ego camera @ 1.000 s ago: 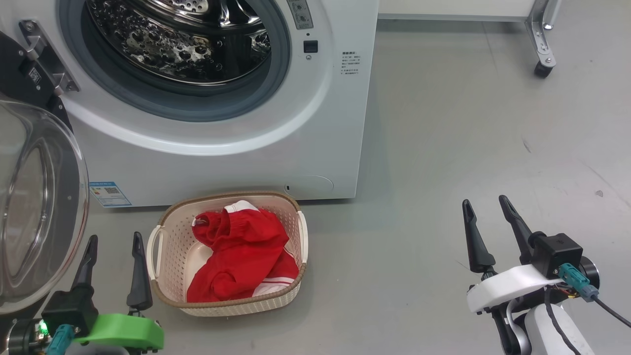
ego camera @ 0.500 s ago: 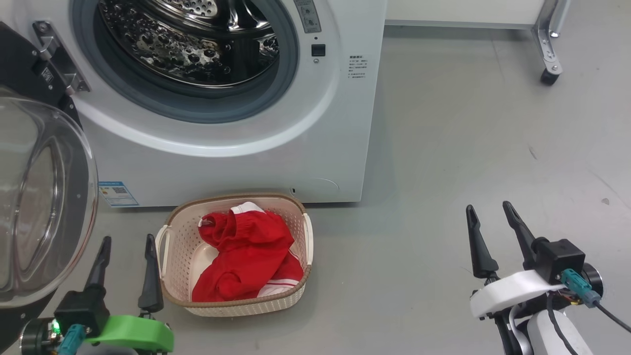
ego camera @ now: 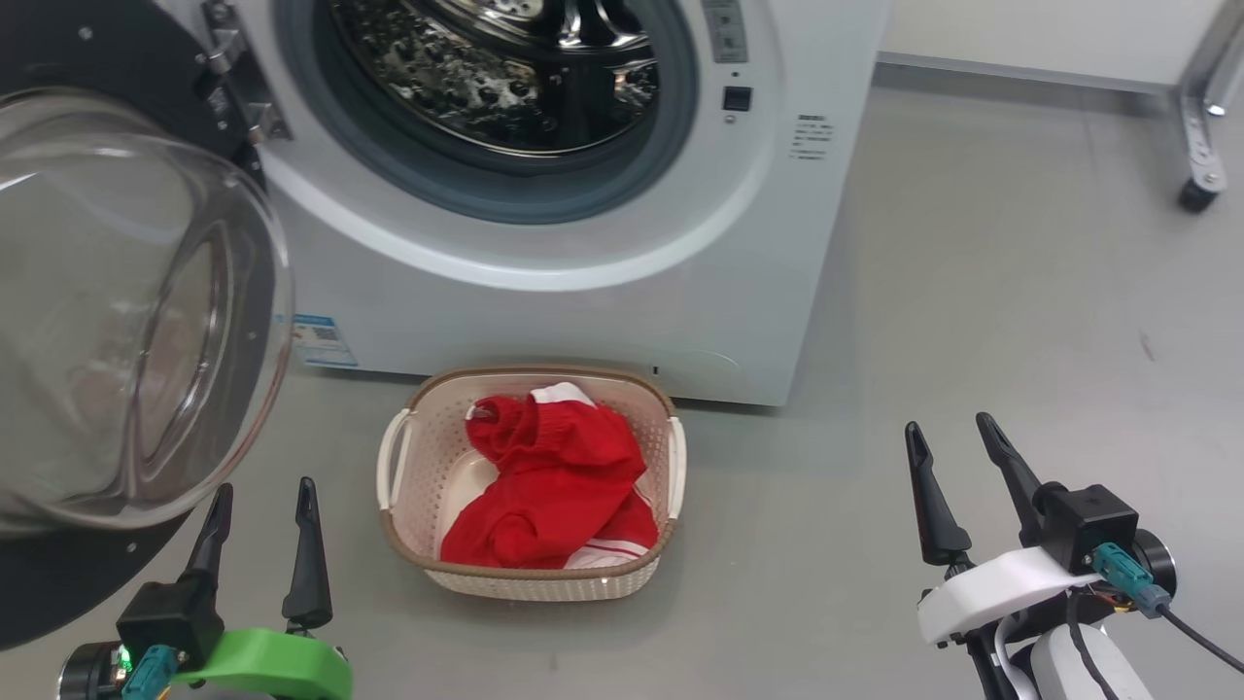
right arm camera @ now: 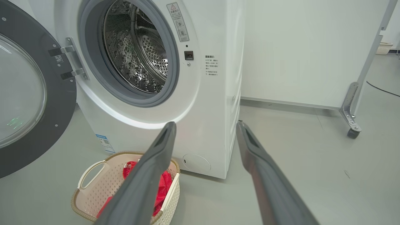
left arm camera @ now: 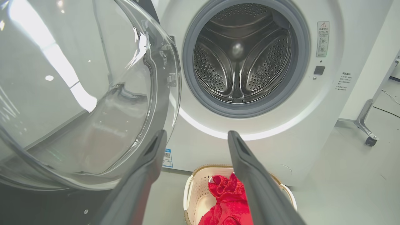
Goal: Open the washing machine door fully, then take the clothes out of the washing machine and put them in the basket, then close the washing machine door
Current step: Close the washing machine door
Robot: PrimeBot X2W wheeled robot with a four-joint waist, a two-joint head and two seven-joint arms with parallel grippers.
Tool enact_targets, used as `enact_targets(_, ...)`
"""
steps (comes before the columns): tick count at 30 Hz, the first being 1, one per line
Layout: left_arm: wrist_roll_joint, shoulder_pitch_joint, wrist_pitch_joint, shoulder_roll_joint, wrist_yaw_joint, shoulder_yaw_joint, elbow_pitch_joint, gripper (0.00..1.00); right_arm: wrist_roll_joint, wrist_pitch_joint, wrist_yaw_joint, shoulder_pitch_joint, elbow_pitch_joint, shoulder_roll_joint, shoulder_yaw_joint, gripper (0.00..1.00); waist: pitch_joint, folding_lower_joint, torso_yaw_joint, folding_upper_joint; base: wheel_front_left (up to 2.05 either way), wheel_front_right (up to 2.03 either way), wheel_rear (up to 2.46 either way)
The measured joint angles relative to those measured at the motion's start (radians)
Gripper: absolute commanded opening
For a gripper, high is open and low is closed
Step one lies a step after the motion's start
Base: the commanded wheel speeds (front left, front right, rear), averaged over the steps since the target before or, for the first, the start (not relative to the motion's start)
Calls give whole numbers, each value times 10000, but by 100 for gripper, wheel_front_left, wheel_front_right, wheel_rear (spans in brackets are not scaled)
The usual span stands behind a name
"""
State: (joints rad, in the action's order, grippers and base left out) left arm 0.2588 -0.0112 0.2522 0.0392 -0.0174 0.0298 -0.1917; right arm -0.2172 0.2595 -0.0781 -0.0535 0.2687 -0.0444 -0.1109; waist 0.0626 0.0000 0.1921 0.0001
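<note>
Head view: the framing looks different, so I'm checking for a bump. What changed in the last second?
The whole robot turned toward its left, arms too: everything else slid right together. The basket, the clothes in it, the open washing machine door and the washing machine stayed put; both jaws stayed open, empty.

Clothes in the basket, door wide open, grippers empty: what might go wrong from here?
1. The left gripper sits close by the washing machine door; a push on its curved glass may slip off.
2. The basket stands close before the washing machine; the swinging door or an arm might nudge it.
</note>
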Motion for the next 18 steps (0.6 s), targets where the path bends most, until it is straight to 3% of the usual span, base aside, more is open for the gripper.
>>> enact_targets(18, 345, -208, -2, 0, -274, 98, -276, 100, 261, 0, -127, 0, 38, -4, -278, 100, 132, 0, 2199, 0, 0, 0, 0)
